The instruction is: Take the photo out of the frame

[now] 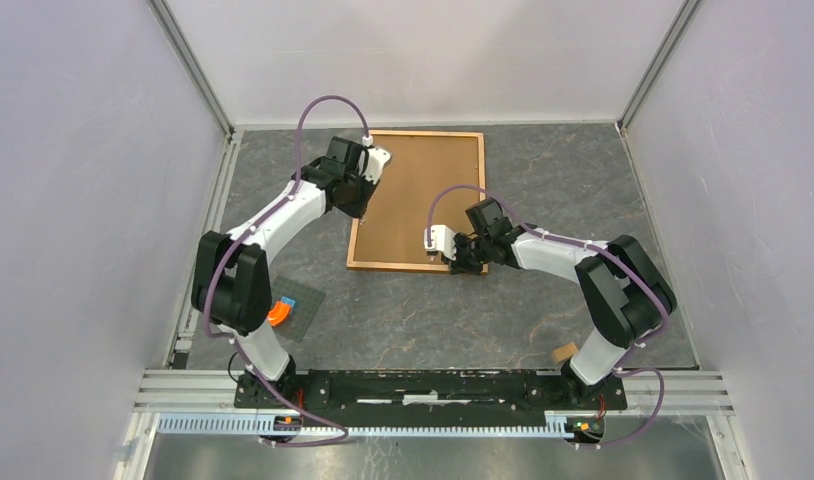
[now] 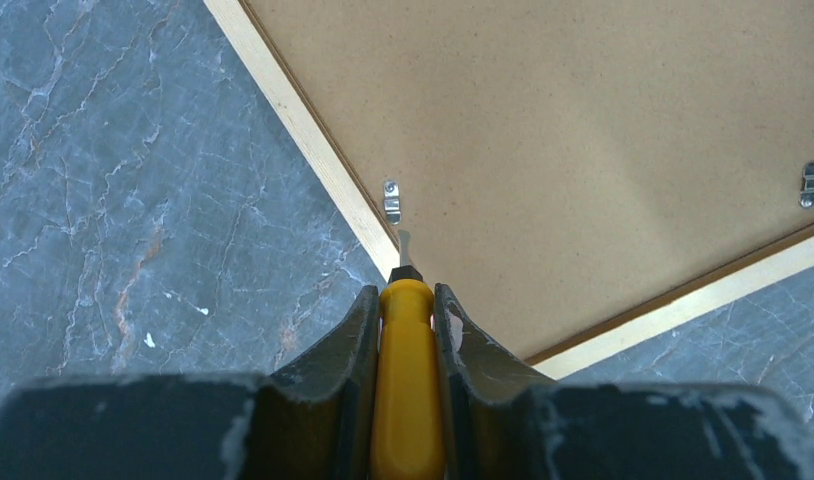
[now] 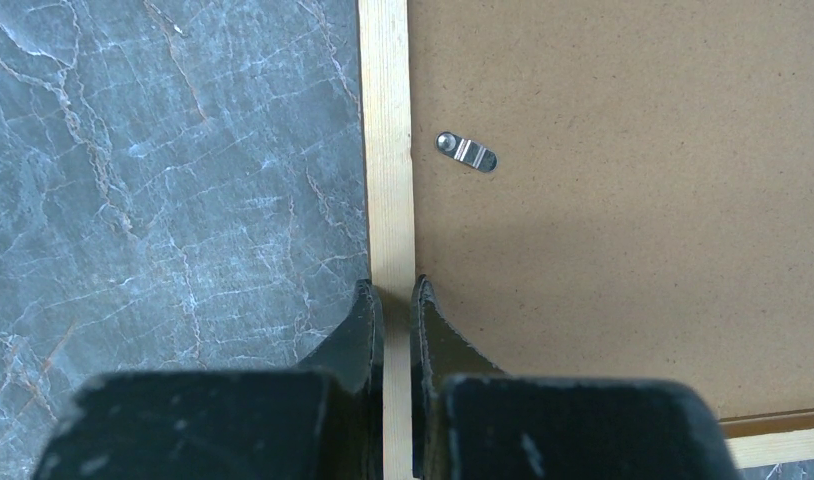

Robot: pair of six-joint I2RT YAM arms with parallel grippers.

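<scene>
On bench (image 1: 543,310), back up: frame (image 1: 418,200), photo hidden under its brown backing (image 3: 603,250). At frame's left border, left tool (image 2: 405,292) pinching yellow screwdriver (image 2: 408,380), tip just short of clip (image 2: 391,200). Over frame's near-right border, right tool (image 3: 395,290) pressed nearly together. Probably stiff, light frame; thin, crease-prone photo: lift by edges.

A dark grey marble-patterned tabletop (image 1: 433,320) carries a small flat grey square plate (image 1: 305,304) near its left side, with an orange block (image 1: 276,315) and a small light-blue piece (image 1: 289,301) at the plate's left edge. A small tan block (image 1: 563,352) lies near the right front, well apart from the plate. A yellow-handled screwdriver (image 2: 408,380) with a short metal blade points away from the left wrist camera.
</scene>
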